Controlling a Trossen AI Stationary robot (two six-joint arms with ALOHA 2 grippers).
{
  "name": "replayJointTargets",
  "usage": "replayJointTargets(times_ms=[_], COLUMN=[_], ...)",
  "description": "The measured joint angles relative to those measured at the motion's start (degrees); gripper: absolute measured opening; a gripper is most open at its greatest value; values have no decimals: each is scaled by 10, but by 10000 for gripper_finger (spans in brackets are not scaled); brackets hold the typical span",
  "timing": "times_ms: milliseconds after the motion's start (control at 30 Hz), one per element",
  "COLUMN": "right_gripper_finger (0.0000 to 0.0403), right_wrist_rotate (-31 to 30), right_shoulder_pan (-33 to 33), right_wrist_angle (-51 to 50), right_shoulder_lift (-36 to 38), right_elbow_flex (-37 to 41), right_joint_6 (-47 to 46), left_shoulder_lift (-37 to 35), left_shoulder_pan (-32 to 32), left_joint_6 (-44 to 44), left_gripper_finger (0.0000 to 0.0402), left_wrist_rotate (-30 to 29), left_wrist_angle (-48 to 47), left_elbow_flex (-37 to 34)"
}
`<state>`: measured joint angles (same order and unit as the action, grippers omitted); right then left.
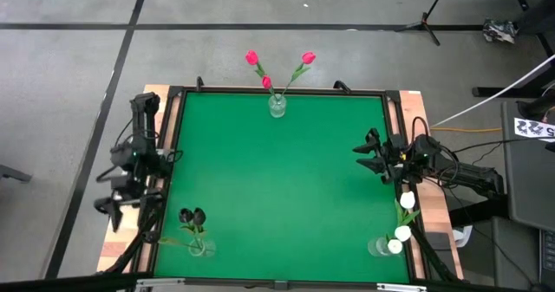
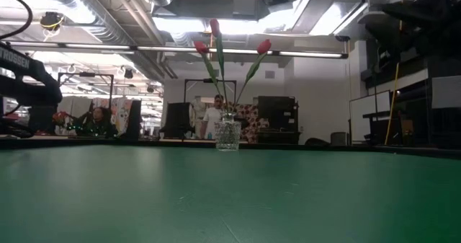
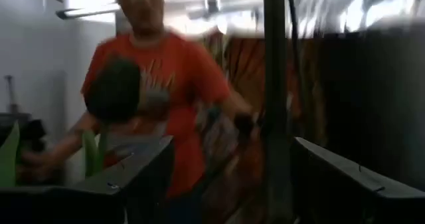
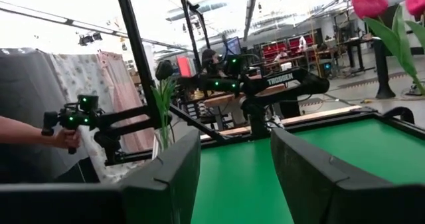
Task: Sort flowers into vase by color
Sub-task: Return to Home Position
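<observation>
Left gripper [image 3: 232,147]: fingers spread, nothing between them. Its arm is folded outside the table's left edge, off the green mat [image 1: 277,188]. Reads as moving, not parked.

Dark tulips [image 1: 192,216] stand in the near-left vase [image 1: 201,247], tight in that corner.

Pink tulips [image 1: 279,67], three heads, fan out of the far vase [image 1: 277,107] at the middle of the far edge.

Right gripper [image 1: 368,154]: fingers parted, empty, over the mat's right edge, pointing left. Judged partway to its rest pose.

White tulips [image 1: 403,227] lean out of the near-right vase [image 1: 379,247] and over the right rail, near that arm. This is the one snag risk on retreat.

No loose flowers on the mat; sorting looks finished. The vases hug the edges, so the centre lies open for either arm.
</observation>
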<state>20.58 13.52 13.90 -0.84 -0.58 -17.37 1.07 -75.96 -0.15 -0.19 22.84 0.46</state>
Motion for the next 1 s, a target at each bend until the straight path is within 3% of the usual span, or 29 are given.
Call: replayJointTargets(times_ms=[200,433,533,767,1000], right_gripper_finger=[184,184,184,184,184], right_wrist_rotate=[43,56,64,60,60], right_shoulder_pan=[0,0,0,0,0], right_wrist_angle=[-22,-54,-49,-67,-64], right_shoulder_lift=[0,0,0,0,0], right_elbow_flex=[0,0,0,0,0], right_joint_6=[13,24,36,44,56], left_shoulder_lift=[0,1,1,-1,-2], left_shoulder_pan=[0,0,0,6,113], left_joint_6=[117,42,88,105,93], left_gripper_finger=[294,294,294,294,294], left_wrist_rotate=[-19,-150,-149,-149,-149], left_wrist_angle=[-118,-201,-201,-183,-175], left_elbow_flex=[0,0,0,0,0])
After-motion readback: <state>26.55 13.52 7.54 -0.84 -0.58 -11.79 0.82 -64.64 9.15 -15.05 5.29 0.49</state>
